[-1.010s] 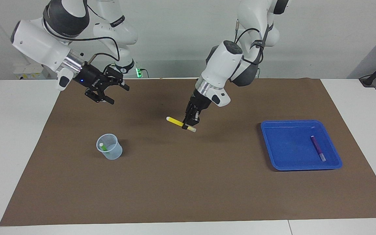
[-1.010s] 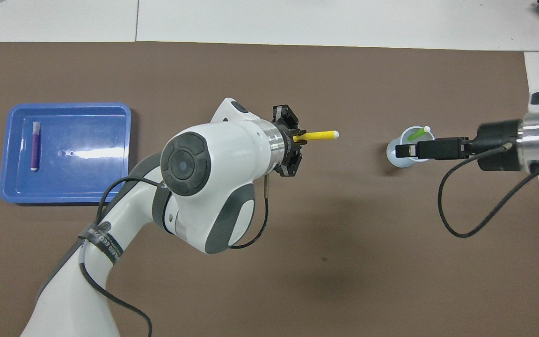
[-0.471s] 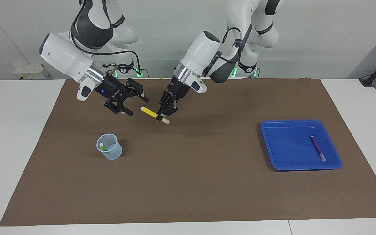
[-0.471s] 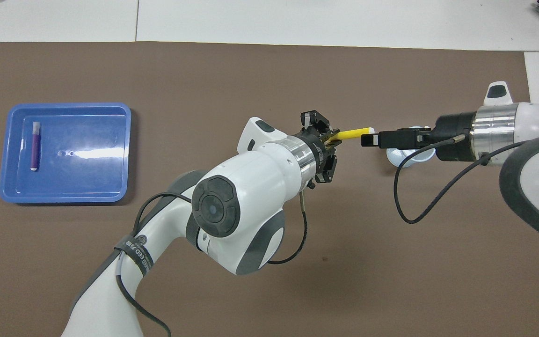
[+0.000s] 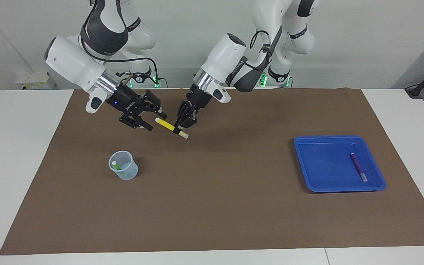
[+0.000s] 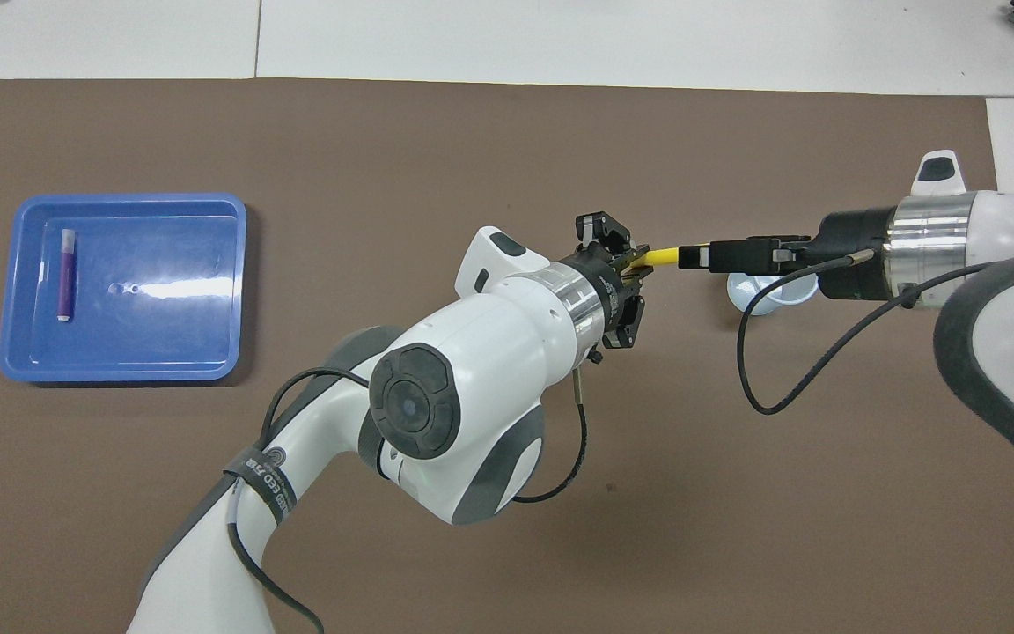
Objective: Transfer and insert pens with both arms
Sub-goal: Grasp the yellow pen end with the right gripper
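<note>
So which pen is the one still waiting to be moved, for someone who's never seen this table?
Find the blue tray on the brown mat, toward the left arm's end of the table. The purple pen lies flat inside it, alone. It is dark, while the others are yellow and green.

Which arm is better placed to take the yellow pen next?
The right: its open pincer is at the free end of the yellow pen, which the left pincer grips above the mat.
</note>
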Robot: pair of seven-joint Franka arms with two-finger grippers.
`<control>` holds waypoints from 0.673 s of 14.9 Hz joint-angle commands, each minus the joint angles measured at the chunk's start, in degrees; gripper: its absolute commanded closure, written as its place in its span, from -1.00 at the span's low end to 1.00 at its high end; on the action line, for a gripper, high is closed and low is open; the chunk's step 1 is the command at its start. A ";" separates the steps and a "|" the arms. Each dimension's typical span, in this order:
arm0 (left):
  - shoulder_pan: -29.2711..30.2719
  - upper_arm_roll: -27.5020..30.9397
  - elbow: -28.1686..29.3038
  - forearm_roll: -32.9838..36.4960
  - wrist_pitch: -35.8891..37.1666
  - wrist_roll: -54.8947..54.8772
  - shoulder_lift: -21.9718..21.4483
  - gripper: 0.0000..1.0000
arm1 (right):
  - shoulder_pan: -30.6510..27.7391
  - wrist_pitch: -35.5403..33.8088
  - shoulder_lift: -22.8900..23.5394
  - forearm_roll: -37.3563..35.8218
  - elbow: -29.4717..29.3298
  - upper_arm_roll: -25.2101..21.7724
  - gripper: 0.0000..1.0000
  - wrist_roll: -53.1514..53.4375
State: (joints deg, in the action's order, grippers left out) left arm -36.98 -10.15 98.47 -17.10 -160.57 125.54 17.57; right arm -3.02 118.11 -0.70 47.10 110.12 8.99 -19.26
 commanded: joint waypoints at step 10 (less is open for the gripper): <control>-1.69 1.01 1.28 -1.01 -1.68 -0.03 -0.34 1.00 | 1.61 2.48 0.79 0.36 -0.52 0.06 0.17 2.13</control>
State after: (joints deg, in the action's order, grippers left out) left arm -37.39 -10.19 98.68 -17.10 -160.71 125.54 17.58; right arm -1.49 119.84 -0.35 47.10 110.09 8.99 -18.18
